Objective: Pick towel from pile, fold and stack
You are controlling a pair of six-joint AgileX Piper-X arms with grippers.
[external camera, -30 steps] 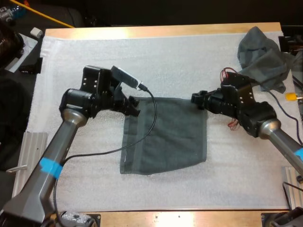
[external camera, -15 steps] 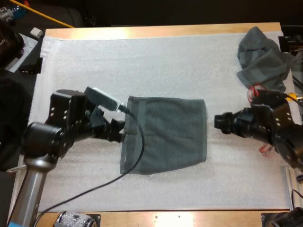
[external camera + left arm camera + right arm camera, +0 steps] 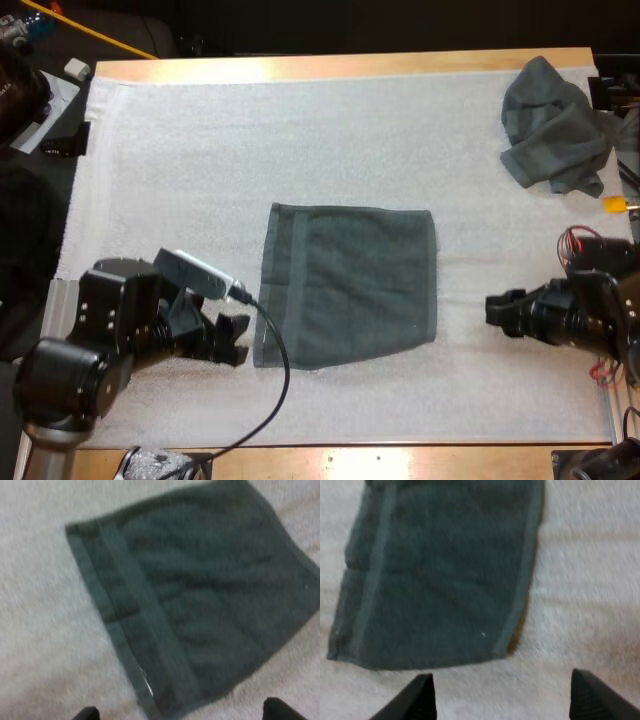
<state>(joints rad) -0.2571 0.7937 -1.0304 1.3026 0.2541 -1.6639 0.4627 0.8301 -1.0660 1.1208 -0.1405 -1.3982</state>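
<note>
My left claw point(image 3: 238, 338) and my right claw point(image 3: 493, 310) both sit low over the white mat point(image 3: 300, 130). Each has its fingers apart, with nothing between them. The flat towel point(image 3: 350, 285) lies between the two claws. Its near corner is just beside the left claw's tips, while the right claw stands off from the opposite edge, with bare mat in the gap.

The likeliest trouble, I judge, is a poor pinch. The cloth lies flush on a soft, nubbly mat, so a finger could skate over the hem or dig into the mat instead. The claws also stand at unequal distances from the cloth, so if one catches first the fold would come out skewed. The towel may already be doubled — I cannot tell — and catching a single layer would pull it open.

The flat towel is dark grey-green terry: matte, limp and roughly rectangular, with a flatter woven band along the edge nearest my left claw. A crumpled towel point(image 3: 555, 125) of the same cloth sits well beyond my right claw — a heap of soft peaks and folds. The surface point(image 3: 350, 66) is a white mat, nubbly and soft.
</note>
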